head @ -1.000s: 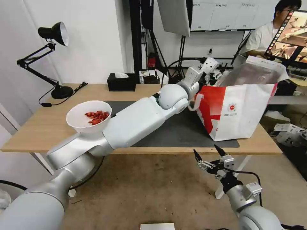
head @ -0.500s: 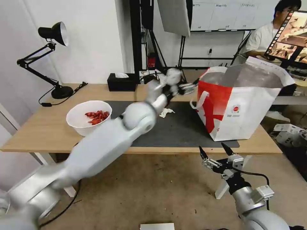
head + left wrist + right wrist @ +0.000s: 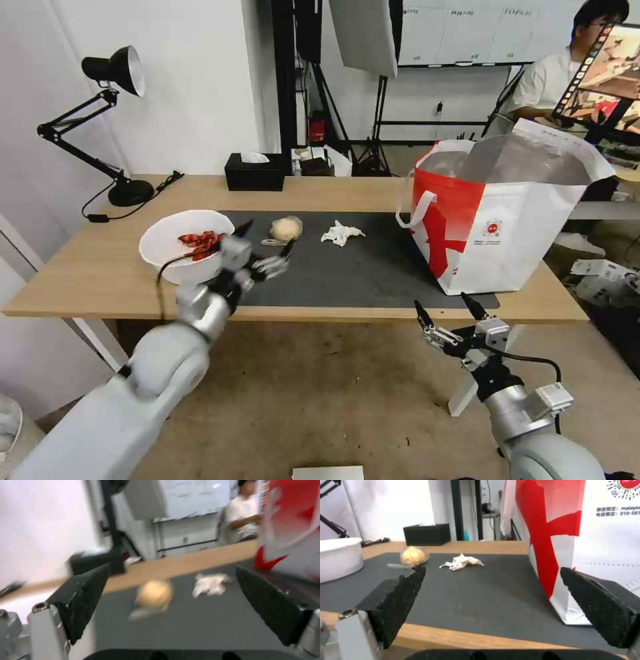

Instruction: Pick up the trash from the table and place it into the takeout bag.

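left hand (image 3: 261, 248) back (three trash (image 3: 285, 229) pieces)

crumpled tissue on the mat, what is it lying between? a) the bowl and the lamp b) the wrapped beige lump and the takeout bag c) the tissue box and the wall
b: in the head view the crumpled tissue lies on the dark mat with the wrapped beige lump on one side and the takeout bag on the other.

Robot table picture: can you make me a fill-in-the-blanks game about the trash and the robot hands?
1. The white bowl holds scraps coloured ____.
2. The crumpled tissue lies on the dark grey ____.
3. The left gripper is empty, with its fingers ____.
4. The right gripper hangs in front of the table, higher than its ____.

Missing words: red; mat; open; edge
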### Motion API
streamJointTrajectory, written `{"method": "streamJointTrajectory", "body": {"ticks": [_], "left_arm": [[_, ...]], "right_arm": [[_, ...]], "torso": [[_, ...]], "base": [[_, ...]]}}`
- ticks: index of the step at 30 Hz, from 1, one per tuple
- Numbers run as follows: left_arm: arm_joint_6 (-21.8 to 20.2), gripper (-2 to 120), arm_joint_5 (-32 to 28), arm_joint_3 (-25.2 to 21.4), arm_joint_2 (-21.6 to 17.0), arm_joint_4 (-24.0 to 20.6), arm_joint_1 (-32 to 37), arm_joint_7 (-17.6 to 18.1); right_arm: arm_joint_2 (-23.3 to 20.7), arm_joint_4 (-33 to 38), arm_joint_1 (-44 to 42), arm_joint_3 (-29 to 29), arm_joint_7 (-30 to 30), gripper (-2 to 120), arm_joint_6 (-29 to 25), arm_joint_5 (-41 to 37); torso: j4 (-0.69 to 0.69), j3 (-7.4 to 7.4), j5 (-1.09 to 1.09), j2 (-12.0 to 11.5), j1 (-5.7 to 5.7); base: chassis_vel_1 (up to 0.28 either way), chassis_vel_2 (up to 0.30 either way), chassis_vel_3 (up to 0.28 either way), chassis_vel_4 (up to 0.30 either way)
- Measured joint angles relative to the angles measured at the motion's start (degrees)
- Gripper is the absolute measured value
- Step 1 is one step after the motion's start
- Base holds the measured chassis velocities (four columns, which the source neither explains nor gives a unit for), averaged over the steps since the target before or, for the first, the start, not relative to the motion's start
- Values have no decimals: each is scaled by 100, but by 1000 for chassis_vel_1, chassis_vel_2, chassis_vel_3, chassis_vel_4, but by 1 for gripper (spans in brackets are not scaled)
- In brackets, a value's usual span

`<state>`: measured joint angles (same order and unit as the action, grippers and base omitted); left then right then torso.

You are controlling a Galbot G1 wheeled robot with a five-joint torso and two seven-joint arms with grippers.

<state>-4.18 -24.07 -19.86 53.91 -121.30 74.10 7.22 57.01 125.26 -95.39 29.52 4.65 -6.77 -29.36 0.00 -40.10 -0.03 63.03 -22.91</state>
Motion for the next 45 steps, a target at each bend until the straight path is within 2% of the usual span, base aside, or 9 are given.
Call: {"method": "streamJointTrajectory", "body": {"ticks": [1, 4, 11, 19, 45], "left_arm": [[0, 100, 0, 0, 0, 0, 0, 0], [127, 100, 387, -751, 509, -119, 1051, -90], [379, 100, 753, -1306, 998, 91, 1833, -222], [514, 100, 888, -1365, 1256, 179, 1904, -276], [483, 100, 956, -1324, 1239, 99, 1979, -424]], "right_arm": [[0, 0, 0, 0, 0, 100, 0, 0], [1, -103, -7, -1, 109, 100, 11, 315], [26, -222, -144, 20, 269, 100, 124, 645], [85, -321, -173, -78, 290, 100, 140, 605], [167, -318, -165, -223, 263, 100, 140, 589]], "torso": [[0, 0, 0, 0, 0], [0, 0, 2, 0, 0], [0, 0, 3, 0, 0], [-1, -1, 3, 0, -1], [-1, -1, 3, 0, -1]], "base": [[0, 0, 0, 0], [0, 0, 0, 0], [0, 0, 0, 0], [0, 0, 0, 0], [0, 0, 0, 0]]}}
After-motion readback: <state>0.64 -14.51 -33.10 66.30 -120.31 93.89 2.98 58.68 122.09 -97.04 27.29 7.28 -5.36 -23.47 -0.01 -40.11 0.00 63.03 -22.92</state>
